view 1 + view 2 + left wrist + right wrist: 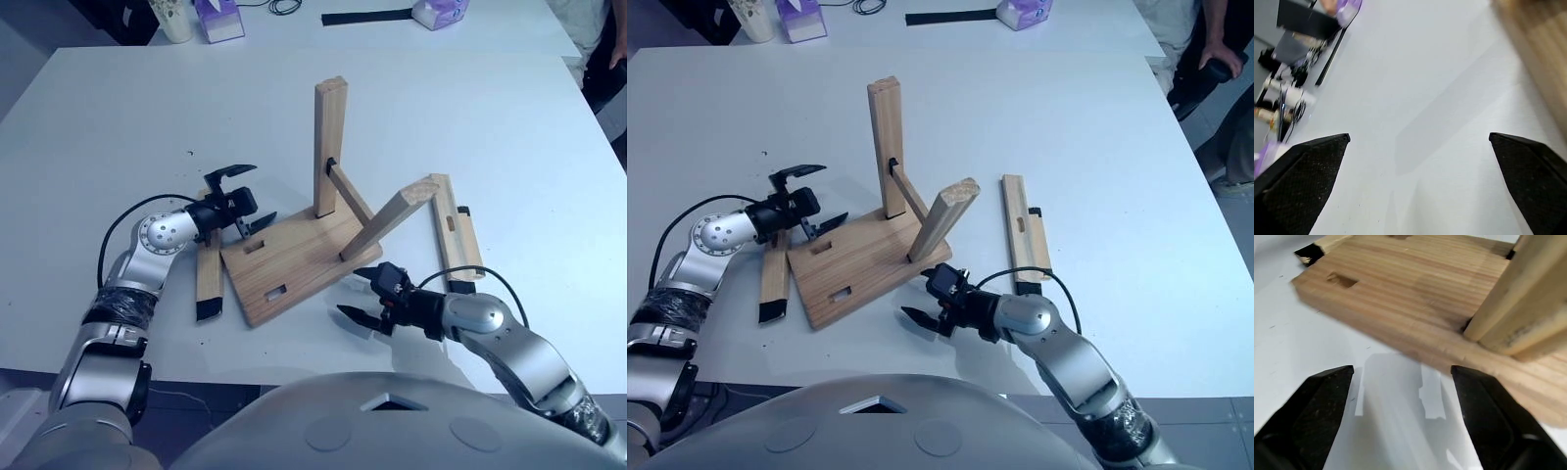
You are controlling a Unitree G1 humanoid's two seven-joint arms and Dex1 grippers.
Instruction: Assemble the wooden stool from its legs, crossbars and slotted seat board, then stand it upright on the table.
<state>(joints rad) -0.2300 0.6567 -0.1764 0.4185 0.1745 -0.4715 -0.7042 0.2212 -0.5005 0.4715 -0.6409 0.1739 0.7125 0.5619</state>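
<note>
Left gripper (pixel 247 196) spread wide and empty over the far-left corner of the seat board (pixel 294 259), right gripper (pixel 350 292) only partly open and empty at its near edge

The board lies flat on the table (pixel 118 127) so its slots face up towards the arms: one leg (pixel 330 147) stands upright in it, a second leg (pixel 387 223) leans in at a tilt, and a crossbar (pixel 351 196) ties the two together. Two empty slots (pixel 276 291) wait on the left side, and look, the left arm hangs right by them, with a loose leg (pixel 209 284) lying just beside the board's left edge, likely its next pick. The right gripper sits low by the leaning leg's foot, probably to steady the board. Another loose leg (pixel 449 230) rests off to the right, apart from the board
</note>
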